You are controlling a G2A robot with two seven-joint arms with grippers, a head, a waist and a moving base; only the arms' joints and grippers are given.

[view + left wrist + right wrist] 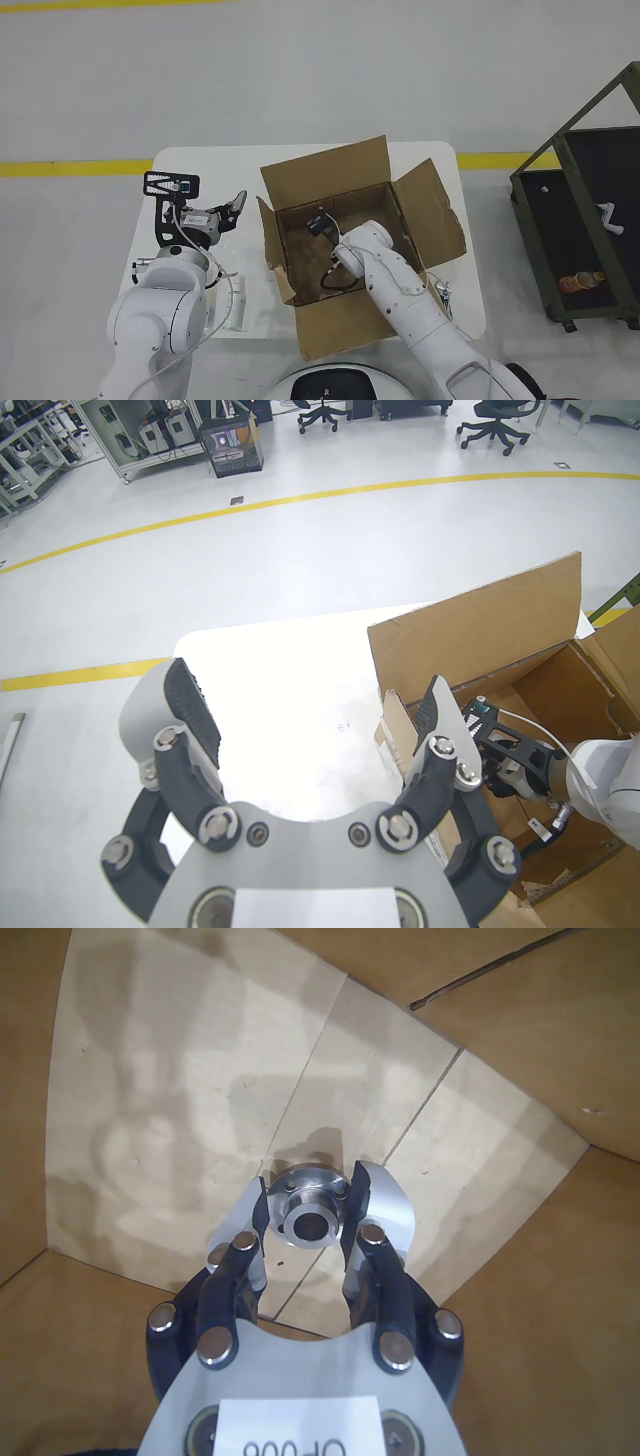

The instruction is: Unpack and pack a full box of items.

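- Slippage is threatening: my right gripper is pinching the metal flange between its pads by the smooth rim only.
- My left gripper is waiting wide open, empty.

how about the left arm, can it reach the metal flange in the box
Probably not: the left claw hangs open outside the box, and the right claw, part open around the metal flange, blocks it.

White table on a grey floor, yellow line running behind it. Green cart off to the side with a bottle on it. Office chairs and racks further back.
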